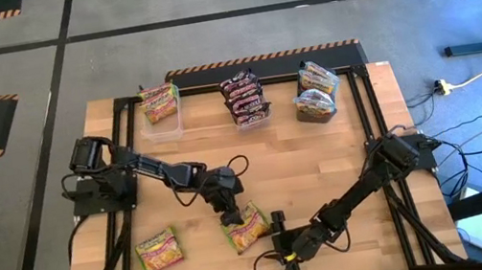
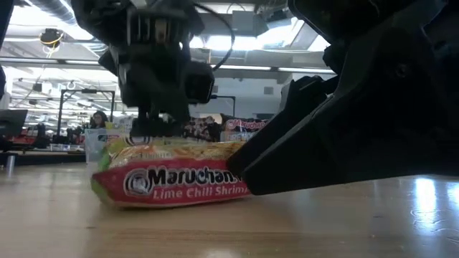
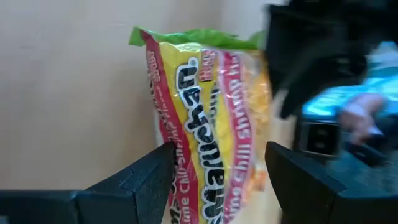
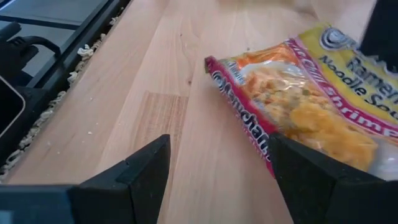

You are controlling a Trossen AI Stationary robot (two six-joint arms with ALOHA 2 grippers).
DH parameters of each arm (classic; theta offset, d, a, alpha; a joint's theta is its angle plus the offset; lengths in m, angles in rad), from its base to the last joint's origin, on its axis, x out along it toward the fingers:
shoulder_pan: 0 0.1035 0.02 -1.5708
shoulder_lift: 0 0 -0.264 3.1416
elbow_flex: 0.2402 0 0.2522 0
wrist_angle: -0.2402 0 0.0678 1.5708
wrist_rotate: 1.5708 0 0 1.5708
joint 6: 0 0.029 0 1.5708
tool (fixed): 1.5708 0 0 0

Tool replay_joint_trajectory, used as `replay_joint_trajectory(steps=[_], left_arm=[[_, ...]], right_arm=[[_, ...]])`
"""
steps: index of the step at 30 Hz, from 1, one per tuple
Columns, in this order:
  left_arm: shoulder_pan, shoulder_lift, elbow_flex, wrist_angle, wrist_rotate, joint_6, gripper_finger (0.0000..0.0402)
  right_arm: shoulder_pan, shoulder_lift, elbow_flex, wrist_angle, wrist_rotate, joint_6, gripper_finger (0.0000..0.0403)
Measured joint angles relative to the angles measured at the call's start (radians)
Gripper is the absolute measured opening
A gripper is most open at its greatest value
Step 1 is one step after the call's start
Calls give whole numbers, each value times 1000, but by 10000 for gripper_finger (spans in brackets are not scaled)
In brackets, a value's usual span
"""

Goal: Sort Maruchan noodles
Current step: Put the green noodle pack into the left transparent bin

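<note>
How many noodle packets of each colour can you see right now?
Yellow-green packets: 3
Maroon packets: about 5 showing, stacked
Orange-blue packets: 2 showing
Total: about 10 visible

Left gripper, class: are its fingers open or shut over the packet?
Open: the left gripper fingers stand apart either side of the Lime Chili Shrimp packet.

Two yellow-green packets point(image 1: 247, 228) lay loose on the table point(image 1: 324, 170) toward six o'clock. Three tubs stood along twelve o'clock: one with a yellow-green packet point(image 1: 158, 101), one with a stack of maroon packets point(image 1: 245, 97), count unclear, one with two orange packets point(image 1: 316, 92).
</note>
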Motion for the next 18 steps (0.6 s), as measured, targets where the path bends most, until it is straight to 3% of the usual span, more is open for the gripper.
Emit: replay_joint_trajectory(steps=[4,11,18], left_arm=[[-1,0,-2,26,34,-25,244],[-5,48,-4,-38,-7,-52,244],[-29,106,0,62,-3,-47,241]], right_arm=[[1,0,0,0,-1,0,254],[0,0,0,5,11,0,254],[0,0,0,6,10,0,254]])
